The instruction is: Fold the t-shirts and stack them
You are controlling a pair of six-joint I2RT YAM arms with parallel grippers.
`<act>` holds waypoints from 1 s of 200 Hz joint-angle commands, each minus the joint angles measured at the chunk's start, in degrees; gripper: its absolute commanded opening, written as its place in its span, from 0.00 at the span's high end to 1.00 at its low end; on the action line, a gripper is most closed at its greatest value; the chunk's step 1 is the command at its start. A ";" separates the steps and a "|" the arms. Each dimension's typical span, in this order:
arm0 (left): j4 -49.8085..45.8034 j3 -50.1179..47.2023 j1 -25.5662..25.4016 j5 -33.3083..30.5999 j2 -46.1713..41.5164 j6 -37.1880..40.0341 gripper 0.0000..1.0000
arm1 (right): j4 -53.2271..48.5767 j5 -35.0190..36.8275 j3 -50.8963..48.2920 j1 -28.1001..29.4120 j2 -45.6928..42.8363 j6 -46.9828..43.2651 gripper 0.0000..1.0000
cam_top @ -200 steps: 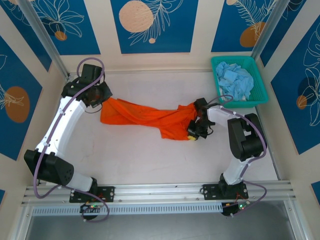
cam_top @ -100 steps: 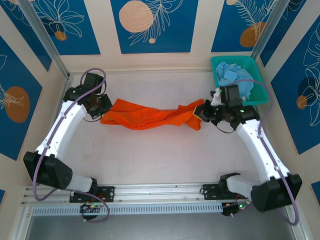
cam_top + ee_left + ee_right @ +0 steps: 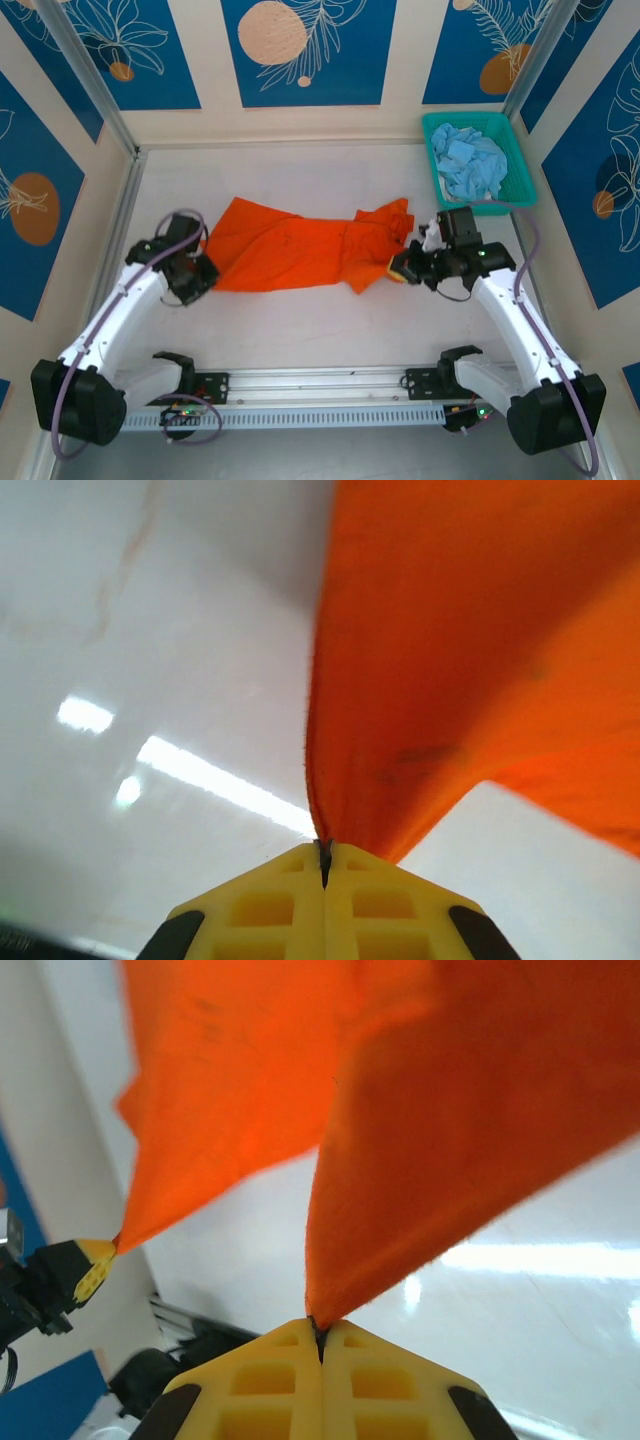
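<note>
- You have the orange t-shirt (image 3: 290, 250) stretched across the middle of the table (image 3: 300, 340), one end in each gripper. It hangs bunched and creased between them, not spread flat, and no fold shows in it yet.
- Your left gripper (image 3: 203, 275) is clamped on the shirt's left corner. In the left wrist view the yellow pads (image 3: 260, 910) meet, with the cloth's edge pinched in the seam between them.
- Your right gripper (image 3: 398, 268) is likewise closed on the shirt's right end. In its own wrist view the cloth rises from the closed tips to a taut point.
- The pale blue t-shirts (image 3: 470, 165) lie heaped in the teal basket (image 3: 520, 195) at the far right corner, well apart from the left arm only. Nothing is stacked, so I judge you are at the very start: one shirt to lay out and fold, and the rest to fetch.
- The shirt's lower edge runs fairly straight from the left gripper toward the right; its upper edge is uneven and humped at both ends.
- You have bare table on the near side, between the shirt and the rail (image 3: 320, 380), and more on the far side up to the back wall (image 3: 280, 125).
- Your right arm has the tighter room, since its gripper sits near the basket.
</note>
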 commanded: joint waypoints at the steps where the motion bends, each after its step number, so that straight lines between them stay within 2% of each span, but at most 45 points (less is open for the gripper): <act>1: 1.69 -5.55 0.79 4.01 -2.00 -7.12 1.00 | -2.72 -1.56 -2.16 -0.43 -0.78 1.00 1.00; 24: 7.31 -1.80 3.37 5.72 5.09 -5.51 1.00 | 1.85 4.02 1.53 -1.75 3.24 2.06 1.00; 44: 9.30 14.37 5.35 7.95 18.66 -0.90 1.00 | 8.74 5.42 11.55 -4.55 12.70 2.84 1.00; 57: 5.62 33.52 5.61 9.80 30.45 4.51 1.00 | 8.95 4.21 24.67 -6.45 22.48 2.32 1.00; 68: 0.16 55.13 5.50 10.93 40.10 8.17 1.00 | 4.63 3.17 42.13 -7.36 32.29 0.55 1.00; 71: -1.00 61.44 5.52 11.48 42.69 9.02 1.00 | 3.51 3.05 44.21 -7.44 33.67 0.27 1.00; 82: -5.66 86.52 5.48 11.81 51.88 10.59 1.00 | -2.43 2.92 65.79 -7.58 42.31 -1.71 1.00; 97: -8.00 120.35 6.31 14.05 64.54 6.57 1.00 | -7.67 3.58 90.48 -7.70 50.71 -1.55 1.00; 107: -2.37 129.66 7.62 17.80 67.70 0.92 1.00 | -9.14 2.26 103.84 -7.98 54.81 -0.42 1.00; 122: 6.62 124.86 8.00 19.75 62.45 0.94 1.00 | -9.99 1.07 114.55 -7.52 56.15 -0.72 1.00; 137: 12.59 110.83 7.30 20.08 51.94 6.41 1.00 | -10.25 1.46 111.17 -5.05 51.09 -5.77 1.00; 148: 15.51 97.81 7.05 18.71 42.83 10.80 1.00 | -9.16 4.67 100.26 -2.12 43.21 -10.28 1.00; 158: 18.26 84.45 7.05 16.36 33.95 13.44 1.00 | -2.63 6.14 82.84 0.27 33.35 -13.08 1.00; 177: 22.64 59.88 7.03 12.75 18.09 16.07 1.00 | 11.15 6.97 50.83 1.10 15.59 -9.76 1.00; 200: 21.02 32.52 7.00 8.77 0.34 16.75 1.00 | 12.35 5.02 26.65 1.77 0.93 -7.02 1.00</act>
